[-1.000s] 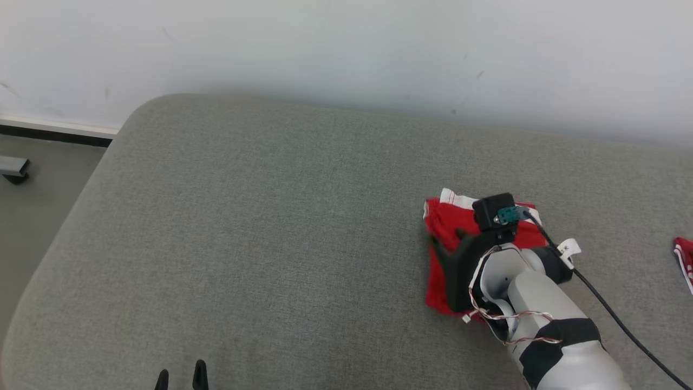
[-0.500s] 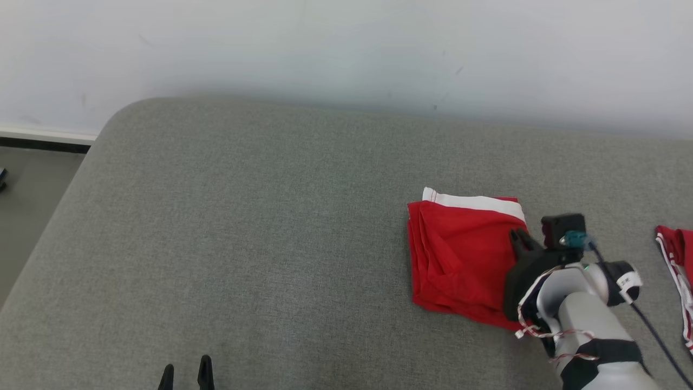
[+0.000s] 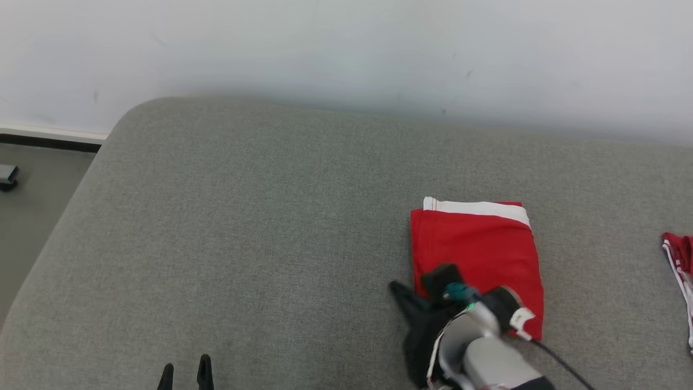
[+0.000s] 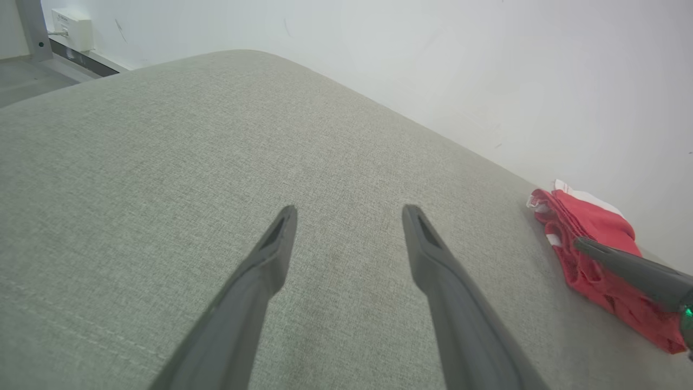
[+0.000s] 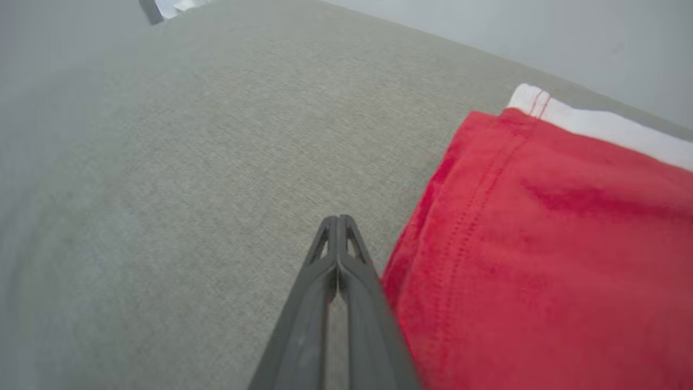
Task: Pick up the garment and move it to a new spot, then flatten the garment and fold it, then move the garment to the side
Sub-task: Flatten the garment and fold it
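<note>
Plainly, with the right pincer (image 3: 398, 290) closed on nothing just beside the folded red shorts (image 3: 476, 244) on the grey upholstered surface (image 3: 270, 216), a sideways shove could ruck the layers and undo the fold.

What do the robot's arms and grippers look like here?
The left gripper and the right gripper each have two long, dark, tapering fingers. The right arm is pale grey, carrying a black camera box with a teal plug, a black cable, a white tag and thin wires.
</note>
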